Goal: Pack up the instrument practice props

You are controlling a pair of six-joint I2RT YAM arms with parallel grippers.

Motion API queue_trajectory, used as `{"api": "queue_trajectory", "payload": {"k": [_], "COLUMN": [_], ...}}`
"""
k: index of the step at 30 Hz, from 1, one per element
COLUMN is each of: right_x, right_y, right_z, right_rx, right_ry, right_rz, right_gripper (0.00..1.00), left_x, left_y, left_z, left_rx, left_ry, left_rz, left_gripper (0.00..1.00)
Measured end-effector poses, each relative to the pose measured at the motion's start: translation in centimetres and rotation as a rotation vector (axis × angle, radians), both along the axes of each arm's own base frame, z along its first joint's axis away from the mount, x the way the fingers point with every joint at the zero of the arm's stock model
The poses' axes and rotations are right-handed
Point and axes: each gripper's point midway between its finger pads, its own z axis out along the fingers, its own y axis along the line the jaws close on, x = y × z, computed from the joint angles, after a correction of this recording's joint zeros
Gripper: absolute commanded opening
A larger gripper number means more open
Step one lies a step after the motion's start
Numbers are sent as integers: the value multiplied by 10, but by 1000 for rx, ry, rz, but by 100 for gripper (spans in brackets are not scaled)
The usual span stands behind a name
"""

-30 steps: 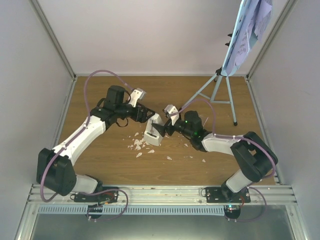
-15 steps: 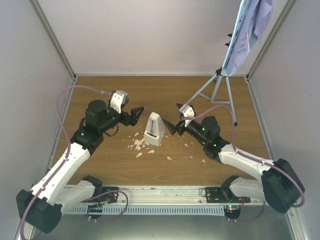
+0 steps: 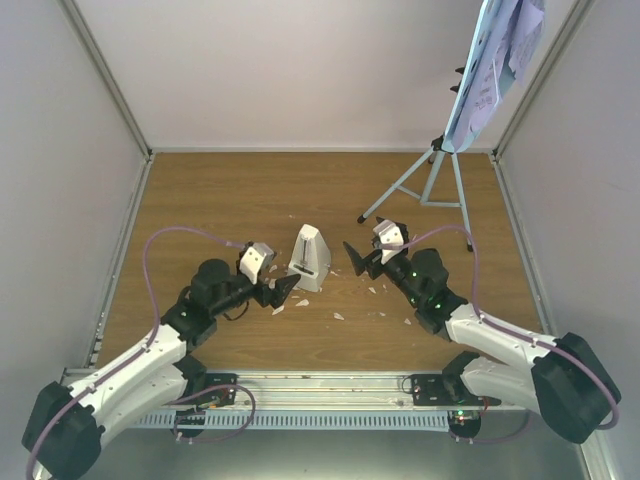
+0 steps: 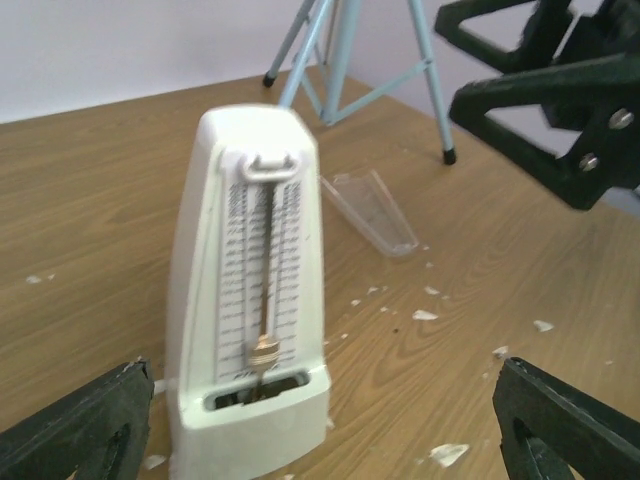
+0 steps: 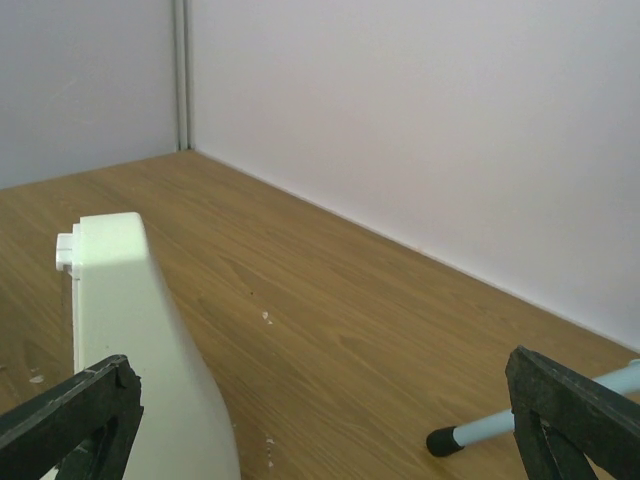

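The white pyramid metronome (image 3: 310, 258) stands upright mid-table, its pendulum face showing in the left wrist view (image 4: 255, 300) and its side in the right wrist view (image 5: 140, 350). The clear tapered cover (image 4: 370, 210) lies to the right of it. My left gripper (image 3: 283, 290) is open and empty, just near-left of the metronome. My right gripper (image 3: 355, 258) is open and empty, just right of it. The pale-blue music stand (image 3: 425, 180) stands at the far right, with sheet music pages (image 3: 505, 45) on its tray.
Small white crumbs (image 3: 340, 316) are scattered on the wood around and in front of the metronome. White walls close in the back and both sides. A black-capped stand foot (image 5: 445, 440) rests on the floor near my right gripper.
Both arms have drawn back from the metronome toward the near edge. The left gripper swung from its far-left side to its near-left side. The metronome has stayed in place.
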Motion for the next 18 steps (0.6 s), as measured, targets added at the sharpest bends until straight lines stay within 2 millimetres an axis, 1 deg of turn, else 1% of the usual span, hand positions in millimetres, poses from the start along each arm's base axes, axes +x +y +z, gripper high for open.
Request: {"api": "queue_trajectory", "payload": {"k": [2, 6, 9, 11, 14, 18], "right_x": [1, 4, 5, 5, 5, 6], "right_y": [-2, -2, -3, -5, -8, -11], "right_z": [-2, -6, -13, -18, -26, -27], "right_rx": [-3, -8, -14, -19, -23, -15], "right_ry": [4, 9, 18, 24, 34, 35], "right_rz": [-9, -21, -30, -37, -54, -70], "right_gripper": [100, 99, 100, 100, 100, 100], "left_x": [1, 6, 11, 15, 21, 30], "left_y": [4, 8, 6, 4, 0, -3], "left_z": [-11, -15, -11, -13, -22, -33], "left_rx": [14, 22, 27, 41, 77, 127], "left_ry": [-14, -68, -107, -126, -141, -167], "left_rz": [23, 52, 53, 48, 39, 36], "left_gripper": [94, 94, 93, 92, 90, 90]}}
